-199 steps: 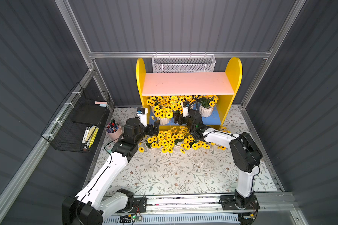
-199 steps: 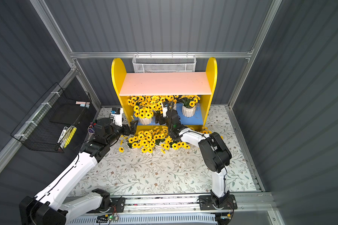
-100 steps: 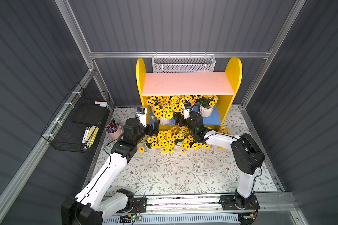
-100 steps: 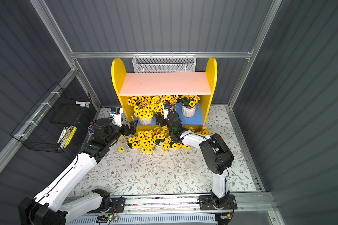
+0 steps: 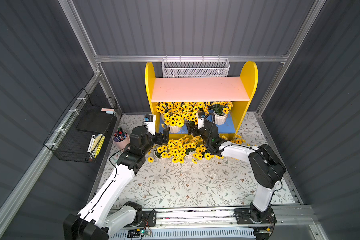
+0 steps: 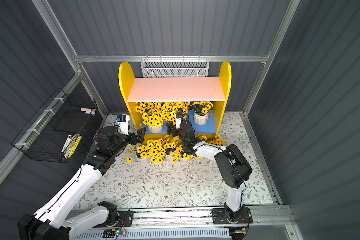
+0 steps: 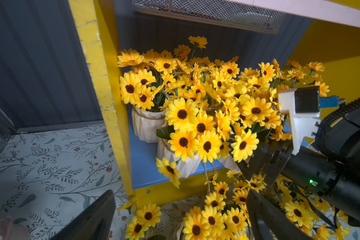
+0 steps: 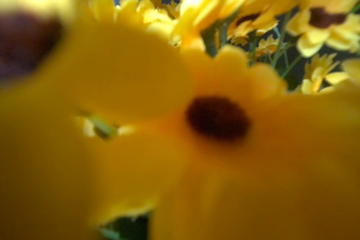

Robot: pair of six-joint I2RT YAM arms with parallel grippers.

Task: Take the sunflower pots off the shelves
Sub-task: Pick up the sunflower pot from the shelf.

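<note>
The yellow shelves [image 5: 200, 89] [image 6: 175, 89] have a bare pink upper board. Several sunflower pots crowd the blue lower board [image 5: 229, 127]: one at the front left [image 5: 174, 128] [image 7: 183, 166], one at the right [image 5: 220, 118] [image 6: 201, 118]. More pots [image 5: 160, 160] [image 6: 142, 160] stand on the mat before the shelves. My left gripper [image 5: 163, 136] [image 7: 179, 216] hangs open by the left panel, holding nothing. My right gripper [image 5: 190, 129] [image 7: 256, 164] is closed on a sunflower pot under the blooms at the board's front edge beside a white pot [image 7: 229, 163]. A blurred sunflower [image 8: 216, 118] fills the right wrist view.
A pink cup of markers [image 5: 121, 138] stands left of my left arm. A black wire rack [image 5: 85, 128] hangs on the left wall, and a white mesh basket [image 5: 195, 69] hangs behind the shelves. The floral mat [image 5: 185, 182] stretches toward the front rail.
My right gripper has moved slightly back among the flowers at the lower board's front. The left arm has stayed where it was.
</note>
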